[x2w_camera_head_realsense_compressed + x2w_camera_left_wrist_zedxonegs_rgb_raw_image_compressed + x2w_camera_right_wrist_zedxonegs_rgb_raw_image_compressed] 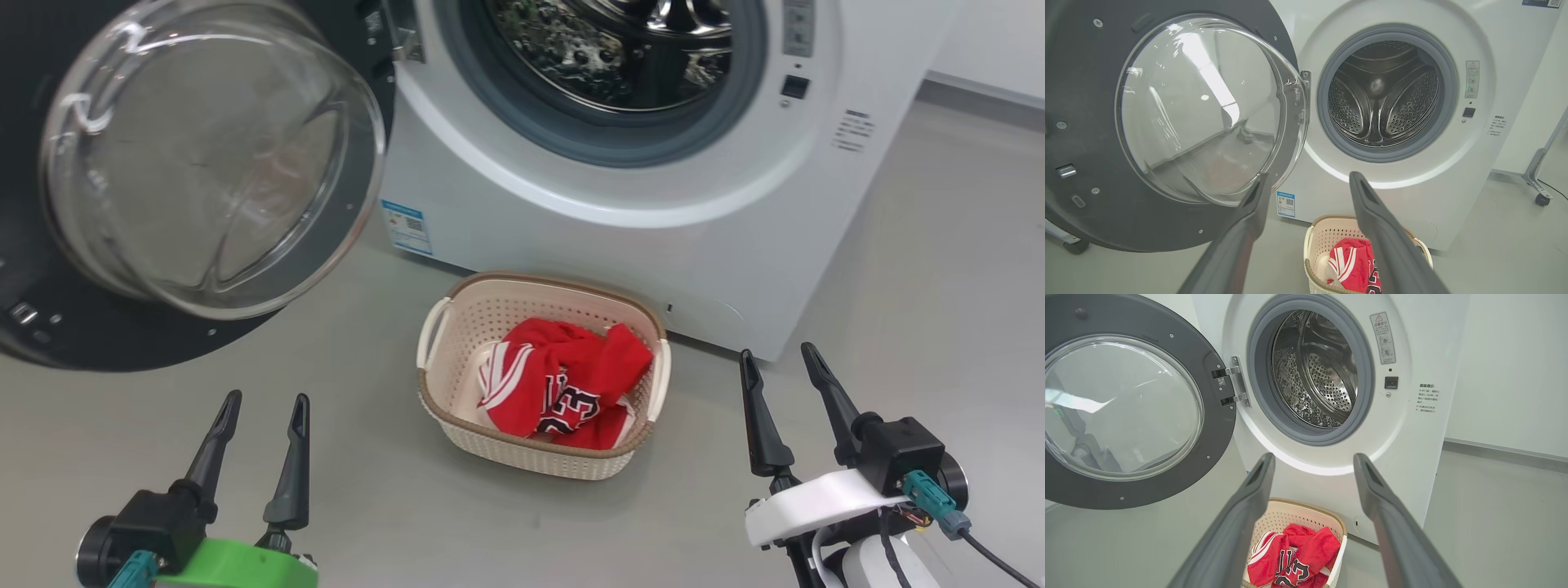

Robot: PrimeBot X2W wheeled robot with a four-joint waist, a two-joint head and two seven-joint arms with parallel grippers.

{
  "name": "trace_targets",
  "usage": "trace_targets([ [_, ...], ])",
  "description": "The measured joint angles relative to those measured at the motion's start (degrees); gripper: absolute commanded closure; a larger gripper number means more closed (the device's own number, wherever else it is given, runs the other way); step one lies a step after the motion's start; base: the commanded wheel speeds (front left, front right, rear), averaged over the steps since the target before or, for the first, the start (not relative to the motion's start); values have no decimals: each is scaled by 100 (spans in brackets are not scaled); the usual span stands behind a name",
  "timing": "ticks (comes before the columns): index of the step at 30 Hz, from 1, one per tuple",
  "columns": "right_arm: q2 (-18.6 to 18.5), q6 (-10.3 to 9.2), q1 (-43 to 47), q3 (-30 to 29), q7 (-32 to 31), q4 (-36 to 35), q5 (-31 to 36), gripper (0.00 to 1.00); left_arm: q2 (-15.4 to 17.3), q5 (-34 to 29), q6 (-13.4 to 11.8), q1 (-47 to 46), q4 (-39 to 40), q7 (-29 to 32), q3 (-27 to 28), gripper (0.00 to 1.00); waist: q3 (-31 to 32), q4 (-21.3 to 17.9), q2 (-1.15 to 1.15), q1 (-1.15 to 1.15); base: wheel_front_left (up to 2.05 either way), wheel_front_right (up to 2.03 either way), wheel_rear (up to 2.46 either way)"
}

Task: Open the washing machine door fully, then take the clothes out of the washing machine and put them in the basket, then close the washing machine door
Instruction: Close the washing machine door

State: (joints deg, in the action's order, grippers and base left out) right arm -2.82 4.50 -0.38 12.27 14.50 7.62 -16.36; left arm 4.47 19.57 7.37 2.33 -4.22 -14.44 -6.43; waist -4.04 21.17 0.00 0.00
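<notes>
The clothes (563, 392), a red jersey with white stripes and a black 23, lie crumpled in the basket (531, 451), filling its right and middle part and leaving a bare patch of its bottom at the left. The basket stands on the floor (367, 490), just in front of the washer (571, 216) and below its round opening. It sits between the two pincers and farther off than both. The left pincer (269, 397) is at the near left, well apart from the basket. Its fingers are spread and hold nothing. The right pincer (775, 349) is at the near right, somewhat nearer the basket's right handle but touching neither it nor the clothes. It too is released and empty. Both point away towards the washer. Seen along the left pincer's fingers, the basket and clothes lie low and to the right, partly hidden behind the right-hand finger. Seen along the right pincer's fingers, they lie low down between the two fingers. The door (212, 155) stands wide open at the far left, hinged at the left of the opening, with its clear glass bowl bulging out of the dark rim towards the camera. Inside the grey gasket (522, 114) the steel drum (620, 49) shows its perforated wall and ribs. A blue sticker (406, 226) sits at the washer's lower left front corner, left of the basket.
</notes>
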Motion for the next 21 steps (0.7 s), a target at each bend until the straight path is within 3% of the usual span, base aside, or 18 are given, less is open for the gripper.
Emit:
trace_targets([
  [11,3,47,-2,154,0,104,8,0,-14,-52,0,14,1,0,208,0,123,775,0,0,0,0,0],
  [21,3,98,-168,366,0,258,32,0,-31,-97,0,94,125,0,445,0,125,918,0,0,0,0,0],
])
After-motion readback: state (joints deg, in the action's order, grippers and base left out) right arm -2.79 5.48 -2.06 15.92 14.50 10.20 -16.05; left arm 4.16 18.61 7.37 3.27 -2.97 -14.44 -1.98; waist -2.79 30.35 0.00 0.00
